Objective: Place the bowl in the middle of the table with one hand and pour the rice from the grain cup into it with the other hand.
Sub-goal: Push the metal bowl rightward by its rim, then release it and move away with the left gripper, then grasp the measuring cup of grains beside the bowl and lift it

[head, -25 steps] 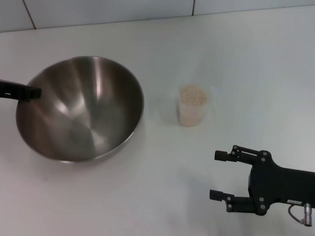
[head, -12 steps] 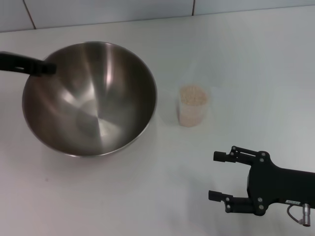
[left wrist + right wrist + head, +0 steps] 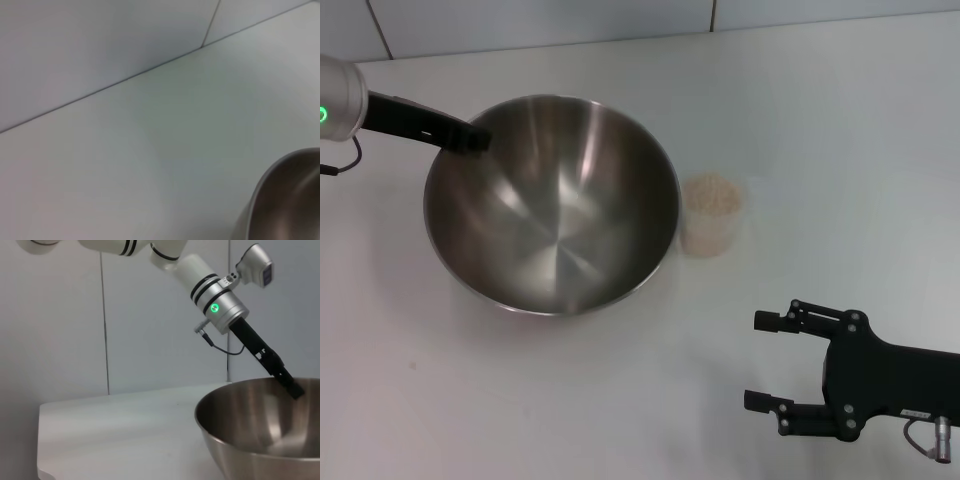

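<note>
The steel bowl (image 3: 555, 205) rests on the table, with my left gripper shut on its far-left rim. The bowl's right edge is right next to the grain cup (image 3: 710, 228); I cannot tell if they touch. The cup stands upright, full of rice (image 3: 712, 193). My right gripper (image 3: 755, 358) is open and empty, low at the near right, apart from the cup. The left wrist view shows mostly bare tabletop and the wall, with a bit of the bowl. The right wrist view shows the bowl (image 3: 260, 440) and the left gripper (image 3: 282, 375) on its rim.
A grey wall (image 3: 520, 20) runs along the table's far edge. Bare tabletop lies to the right of the cup (image 3: 860, 170) and in front of the bowl.
My left gripper has moved the bowl to the right, from the table's left side up to the cup. The cup and the right arm have not moved.
</note>
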